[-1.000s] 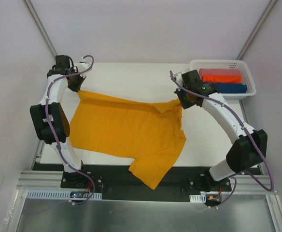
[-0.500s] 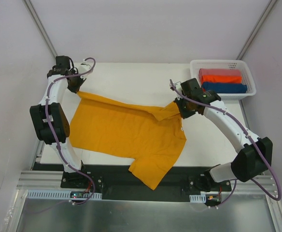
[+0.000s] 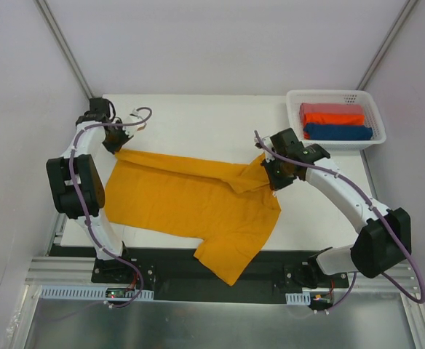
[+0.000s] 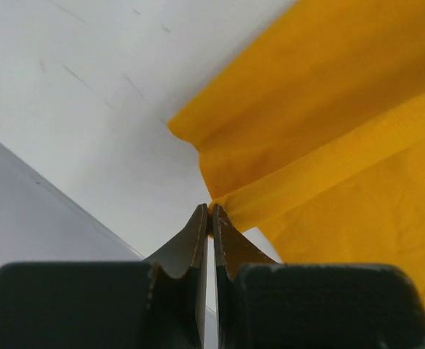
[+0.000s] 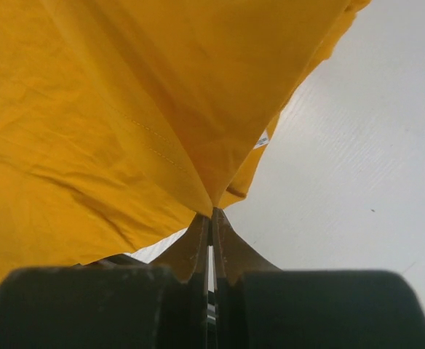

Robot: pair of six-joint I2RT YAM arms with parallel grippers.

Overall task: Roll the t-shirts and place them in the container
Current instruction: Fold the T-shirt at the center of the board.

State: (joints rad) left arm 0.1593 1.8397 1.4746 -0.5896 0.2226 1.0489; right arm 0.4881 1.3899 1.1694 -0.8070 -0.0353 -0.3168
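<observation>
Left gripper (image 3: 115, 141) and right gripper (image 3: 273, 174) were each clamped on the yellow t-shirt's (image 3: 191, 200) far edge. One corner overhung the table's (image 3: 198, 116) near edge. White basket (image 3: 295, 99) sat far right, well apart.

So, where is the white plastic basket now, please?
The white plastic basket sits at the table's far right corner in the top view, beyond the right tool.
</observation>
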